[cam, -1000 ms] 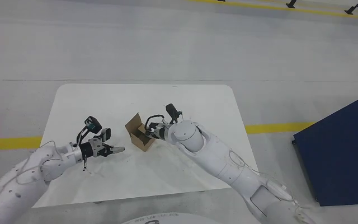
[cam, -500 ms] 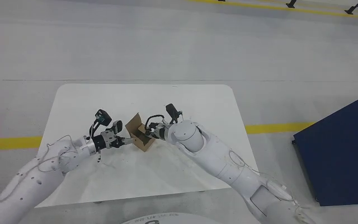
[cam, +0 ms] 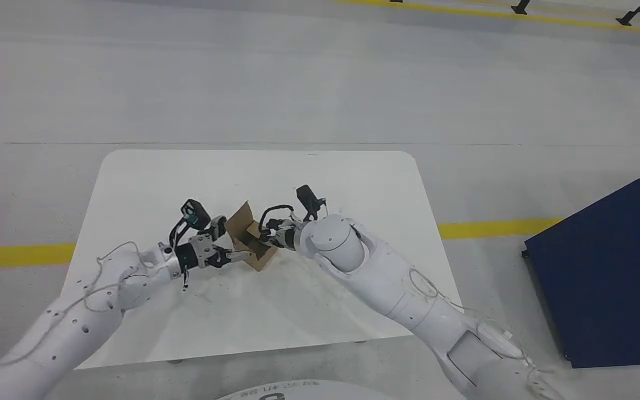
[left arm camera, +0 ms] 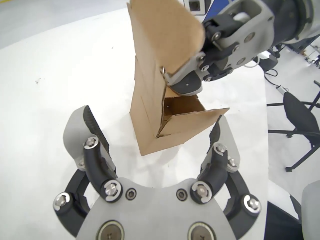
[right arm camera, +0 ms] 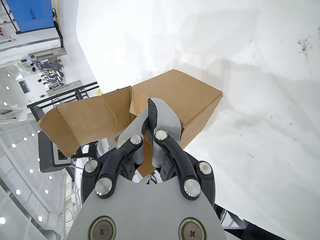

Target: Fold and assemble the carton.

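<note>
A small brown carton [cam: 250,240] stands on the white table [cam: 150,190] near its middle, one end open with its flaps raised. My right gripper [right arm camera: 150,116] is shut on one wall of the carton [right arm camera: 180,93] at the open end; it also shows from the left wrist as the right gripper [left arm camera: 190,78]. My left gripper [left arm camera: 155,128] is open just in front of the carton [left arm camera: 150,101], one fingertip close to a side flap [left arm camera: 200,118]. From above, the left gripper [cam: 228,256] sits at the carton's left.
The table's far half and both outer sides are bare. A dark blue panel [cam: 595,270] stands on the floor off the table's right. An office chair [left arm camera: 297,116] stands beyond the table edge.
My left arm has moved right across the table up to the carton, gripper still open. The right arm and the carton have stayed put.
</note>
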